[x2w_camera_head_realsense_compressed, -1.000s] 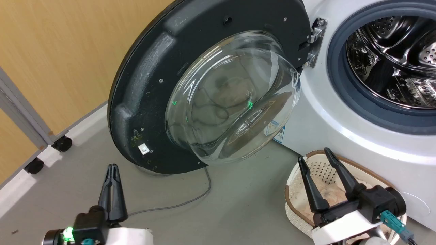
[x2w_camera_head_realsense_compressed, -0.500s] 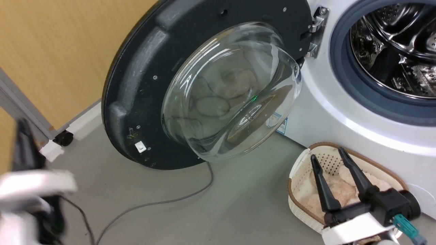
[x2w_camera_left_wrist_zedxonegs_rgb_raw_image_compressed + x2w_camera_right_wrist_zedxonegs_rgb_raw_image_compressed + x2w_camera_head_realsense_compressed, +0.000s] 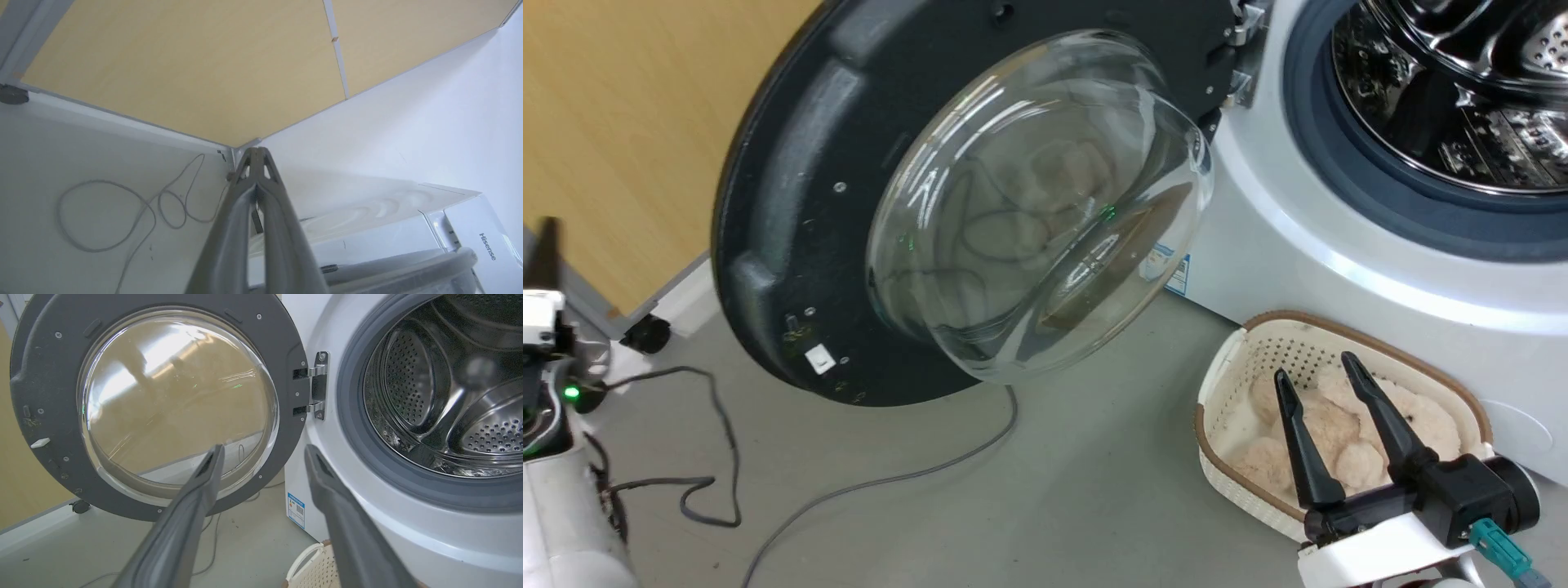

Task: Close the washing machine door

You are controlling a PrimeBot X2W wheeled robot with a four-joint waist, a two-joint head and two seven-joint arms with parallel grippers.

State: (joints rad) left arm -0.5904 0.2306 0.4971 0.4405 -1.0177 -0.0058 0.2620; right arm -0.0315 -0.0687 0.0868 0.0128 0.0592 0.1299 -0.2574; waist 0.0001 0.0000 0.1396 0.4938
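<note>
Since the washing machine door (image 3: pixel 792 163) hangs wide open, out to the left of the washing machine (image 3: pixel 1298 269), it must swing to the right to cover the drum (image 3: pixel 1462 82). Its hinge (image 3: pixel 1241 57) is on its right side, so its free edge is the far left one.

The left gripper (image 3: pixel 545 237) is off on that left side, so I think it is the better one for the push. Its fingers (image 3: pixel 237 212) are pressed together with nothing between them. It is partly cut off in the head view, but I can tell it is some way left of the rim.

The right gripper (image 3: pixel 1314 366) hangs spread and empty over the basket (image 3: pixel 1233 351), low in front of the machine.

The door is big and round. It has a black rim and a clear glass bowl (image 3: pixel 1029 220) that bulges out.
</note>
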